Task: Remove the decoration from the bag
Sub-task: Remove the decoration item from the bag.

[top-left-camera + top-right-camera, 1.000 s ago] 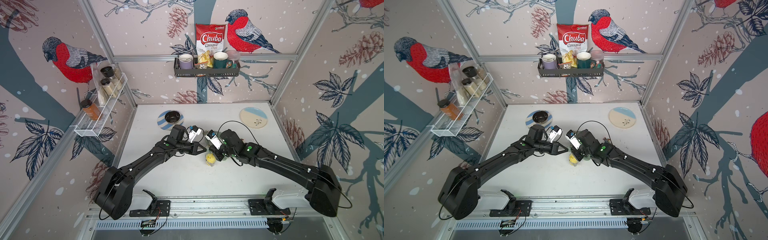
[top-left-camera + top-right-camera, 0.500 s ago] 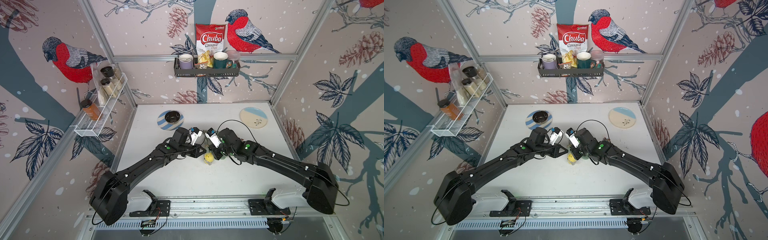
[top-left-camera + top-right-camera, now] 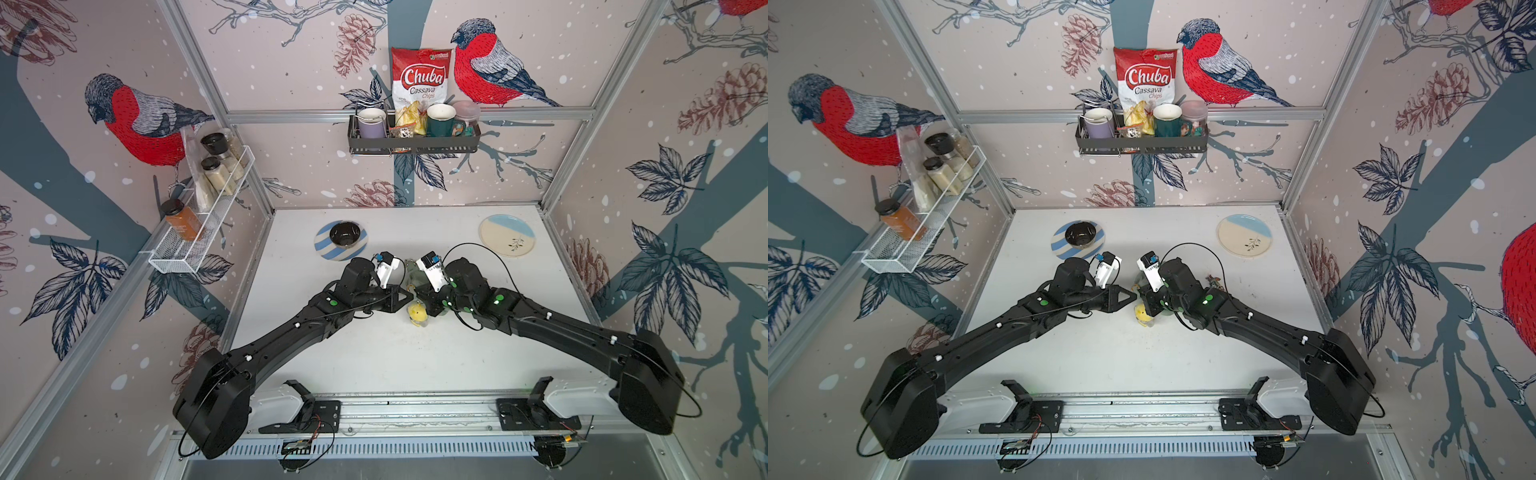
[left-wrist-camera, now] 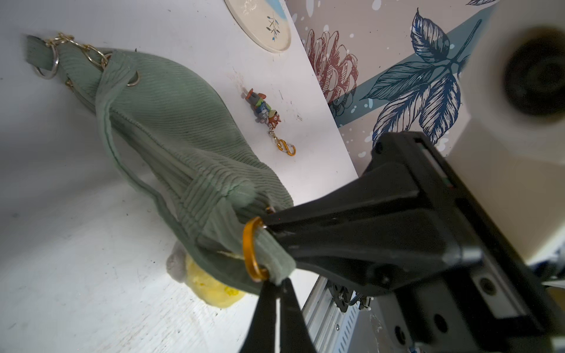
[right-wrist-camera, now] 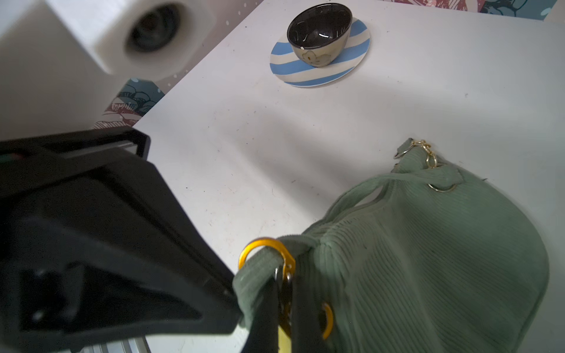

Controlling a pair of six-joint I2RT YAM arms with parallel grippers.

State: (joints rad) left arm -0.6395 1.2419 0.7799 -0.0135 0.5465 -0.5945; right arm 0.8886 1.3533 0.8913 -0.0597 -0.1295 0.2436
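The sage-green ribbed bag (image 4: pixel 171 122) lies on the white table, and the arms hide most of it in both top views. An orange carabiner (image 4: pixel 251 249) hangs on its strap tab, with a yellow plush decoration (image 3: pixel 417 312) below it. My right gripper (image 5: pixel 284 284) is shut on the carabiner (image 5: pixel 266 247). My left gripper (image 4: pixel 276 284) touches the tab's corner, and a thin gap shows between its fingers. The two grippers meet tip to tip over the table's middle, the left gripper (image 3: pixel 409 296) just left of the plush.
A small figurine keychain (image 4: pixel 264 110) with its own orange clip lies loose on the table beside the bag. A dark bowl on a striped saucer (image 3: pixel 344 235) stands at the back left. A cream and blue plate (image 3: pixel 507 241) lies at the back right.
My left gripper's jaws have parted slightly at the strap tab. Both wrists shifted a little. The plush and bag stay about where they were.
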